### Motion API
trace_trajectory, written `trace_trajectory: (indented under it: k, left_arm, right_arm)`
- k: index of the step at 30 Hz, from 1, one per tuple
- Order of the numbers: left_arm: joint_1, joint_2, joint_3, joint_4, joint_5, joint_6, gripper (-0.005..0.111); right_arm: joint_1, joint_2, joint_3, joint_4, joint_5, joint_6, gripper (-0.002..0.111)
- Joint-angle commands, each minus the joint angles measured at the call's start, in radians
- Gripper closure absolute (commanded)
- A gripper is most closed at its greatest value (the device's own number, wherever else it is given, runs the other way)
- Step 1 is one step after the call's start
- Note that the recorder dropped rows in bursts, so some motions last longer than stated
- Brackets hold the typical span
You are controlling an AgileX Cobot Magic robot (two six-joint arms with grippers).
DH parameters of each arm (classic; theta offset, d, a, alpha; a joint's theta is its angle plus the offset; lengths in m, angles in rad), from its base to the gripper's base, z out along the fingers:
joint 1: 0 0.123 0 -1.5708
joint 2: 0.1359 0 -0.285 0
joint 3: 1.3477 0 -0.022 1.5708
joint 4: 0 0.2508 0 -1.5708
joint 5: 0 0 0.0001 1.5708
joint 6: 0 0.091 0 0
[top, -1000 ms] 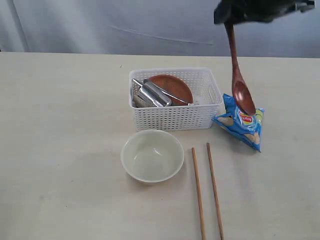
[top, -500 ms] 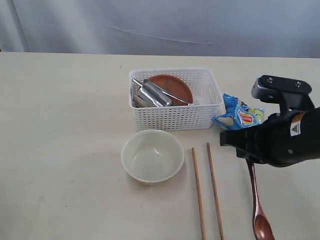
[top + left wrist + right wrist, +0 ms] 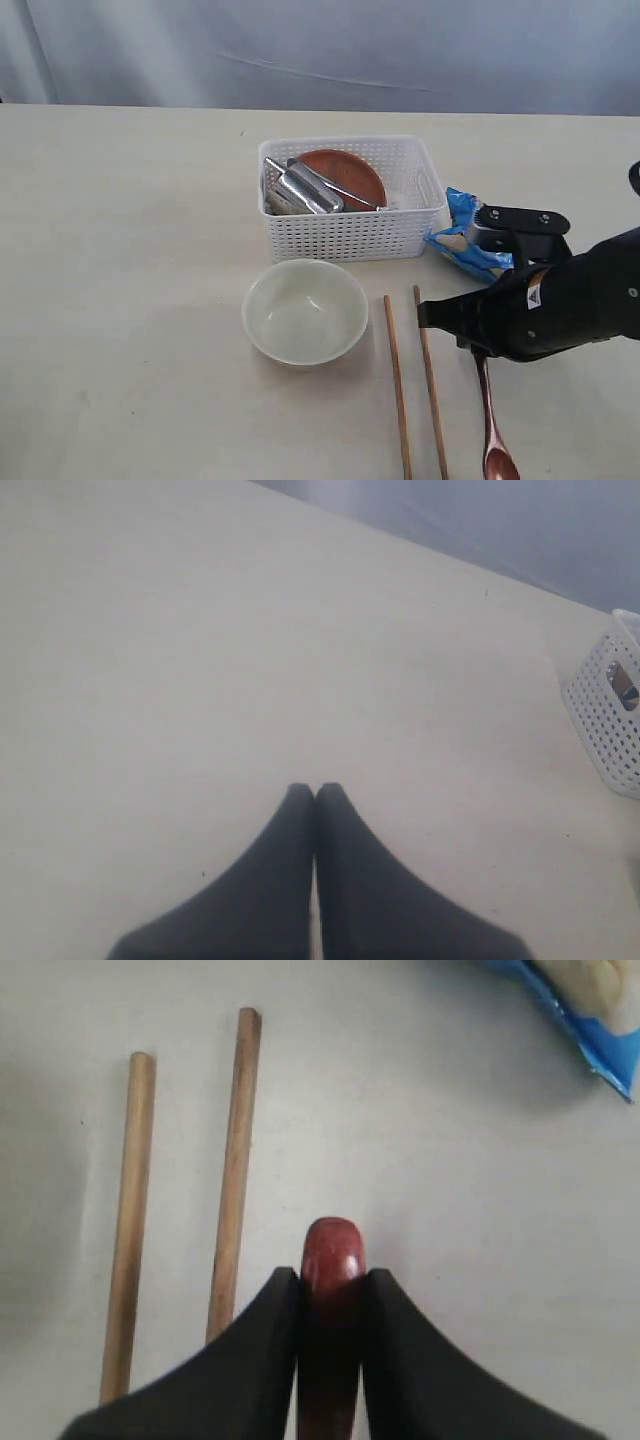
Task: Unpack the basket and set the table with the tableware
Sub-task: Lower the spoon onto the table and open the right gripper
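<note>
Moved: right gripper (image 3: 331, 1278) has dropped from high above the right end of the white lattice plastic basket (image 3: 350, 235) to low on the basket's camera-facing side. The dark wooden spoon (image 3: 493, 430) tilted only a little on the way down.
Right grip: clamped on the spoon's handle end, a jaw on either side, so the bowl end points away from the basket.
Spoon: in front and to the right of the basket's front right corner, parallel to the two wooden chopsticks (image 3: 397, 390) and just outside them. I read that as lining the cutlery up as one setting. Whether it touches the pale beige table (image 3: 130, 250), I can't tell.
Left side: left gripper (image 3: 315, 792) closed on nothing, parked well off the basket's left end.
Already out: cream bowl (image 3: 305, 310), directly in front of the basket.
Still in basket: reddish-brown round plate (image 3: 350, 172), steel cup (image 3: 305, 190) on its side, thin steel cutlery beside it.
Extra: blue chips bag (image 3: 465, 250) against the basket's right end. Not tableware, so I'd leave it.
Next, my guess: release once the spoon lies flat.
</note>
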Motion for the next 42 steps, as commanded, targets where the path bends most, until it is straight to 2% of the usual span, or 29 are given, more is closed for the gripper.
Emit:
trace_trajectory:
  k: [1, 12, 34, 37, 42]
  left_arm:
    - [-0.007, -0.002, 0.006, -0.003, -0.005, -0.002, 0.107]
    - [-0.007, -0.002, 0.006, -0.003, -0.005, -0.002, 0.107]
    - [-0.007, -0.002, 0.006, -0.003, -0.005, -0.002, 0.107]
    - [-0.007, -0.002, 0.006, -0.003, -0.005, -0.002, 0.107]
    - [-0.007, -0.002, 0.006, -0.003, -0.005, -0.002, 0.107]
  right_arm:
    - [-0.007, 0.034, 0.002, -0.012, -0.056, 0.009, 0.109]
    - [-0.007, 0.077, 0.002, -0.012, -0.119, 0.033, 0.109]
    - [-0.007, 0.093, 0.002, -0.012, -0.123, 0.031, 0.108]
    - [-0.007, 0.093, 0.002, -0.012, -0.123, 0.031, 0.1]
    - [-0.007, 0.093, 0.002, -0.012, -0.126, 0.064, 0.074]
